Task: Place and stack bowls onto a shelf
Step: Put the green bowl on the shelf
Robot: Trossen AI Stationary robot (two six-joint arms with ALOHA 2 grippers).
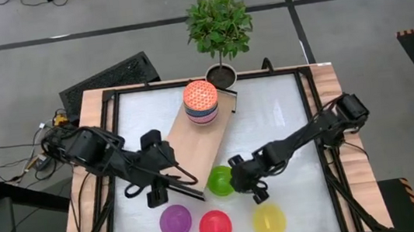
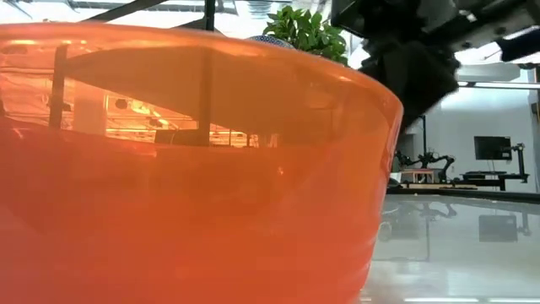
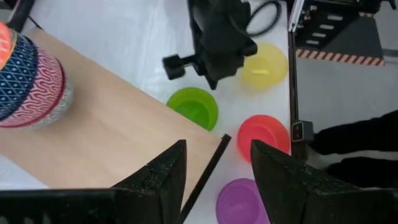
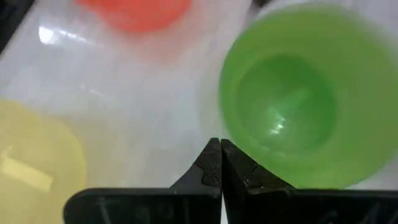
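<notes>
The light-wood shelf point(image 1: 193, 142) lies slantwise on the white table. A stack of patterned bowls point(image 1: 200, 103) stands on its far end. A green bowl point(image 1: 219, 181) sits at the shelf's near right corner point(image 3: 194, 107); whether it rests on the board or the table is unclear. My right gripper point(image 4: 219, 149) is shut, its tips right beside this bowl's rim. My left gripper point(image 3: 214, 177) hangs open over the shelf's near end with nothing between its fingers. Purple point(image 1: 175, 221), red point(image 1: 215, 227) and yellow point(image 1: 269, 220) bowls stand upright in a row near the table's front edge. My right gripper's shut fingertips point(image 4: 211, 163) point down beside the green bowl's rim point(image 4: 231, 146), on the side toward the yellow bowl. Whether they touch the rim, I cannot tell.
A potted plant point(image 1: 218, 29) stands at the table's far edge, just behind the shelf. A dark frame point(image 1: 313, 119) borders the tabletop. In the low view the red bowl point(image 2: 186, 169) fills most of the picture. Bare table lies at the far right point(image 1: 277, 116).
</notes>
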